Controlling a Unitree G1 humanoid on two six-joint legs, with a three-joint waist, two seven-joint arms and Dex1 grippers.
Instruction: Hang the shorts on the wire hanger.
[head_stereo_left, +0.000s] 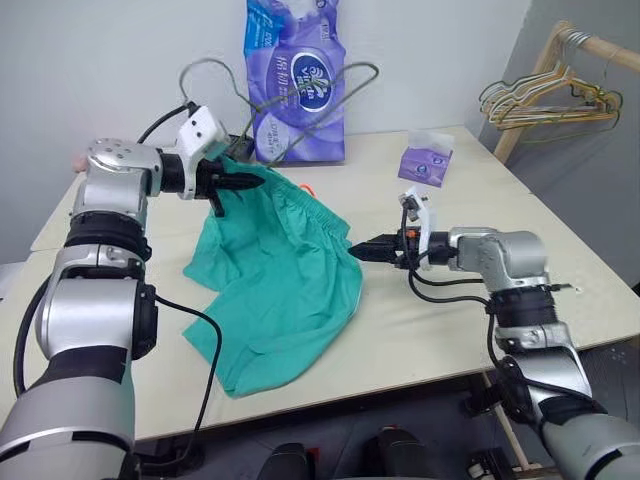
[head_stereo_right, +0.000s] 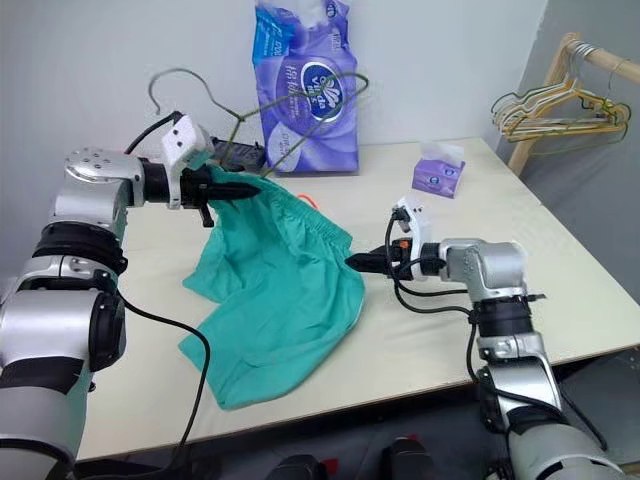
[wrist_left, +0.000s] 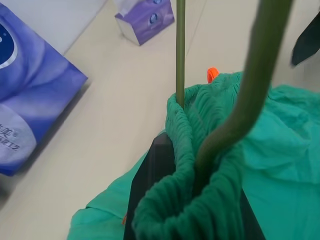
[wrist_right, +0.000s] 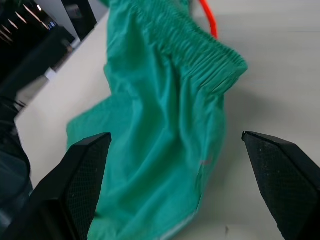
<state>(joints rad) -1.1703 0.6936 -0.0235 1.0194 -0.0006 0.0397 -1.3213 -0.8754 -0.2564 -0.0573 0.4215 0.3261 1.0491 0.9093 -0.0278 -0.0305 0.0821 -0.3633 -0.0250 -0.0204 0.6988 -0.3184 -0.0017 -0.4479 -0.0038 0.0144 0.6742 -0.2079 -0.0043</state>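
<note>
The shorts (head_stereo_left: 275, 285), judged light, limp and apt to slide, hung from the left pincer (head_stereo_left: 240, 185), which was clamped on the gathered waistband together with the wire hanger (wrist_left: 180, 50); the legs trailed on the table (head_stereo_left: 450, 320). The right pincer (wrist_right: 170, 165) was spread wide just beside the free waistband corner, judged the best hold. Beyond it stood a tissue box (head_stereo_left: 425, 165) and a purple tissue pack (head_stereo_left: 298, 80), neither obstructing.

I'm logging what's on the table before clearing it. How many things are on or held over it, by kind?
Shorts: 1
Wire hanger: 1
Large purple tissue pack: 1
Small purple tissue box: 1
Black device by the wall: 1
Total: at least 5
The hangers on the rack beside the table are not counted.
</note>
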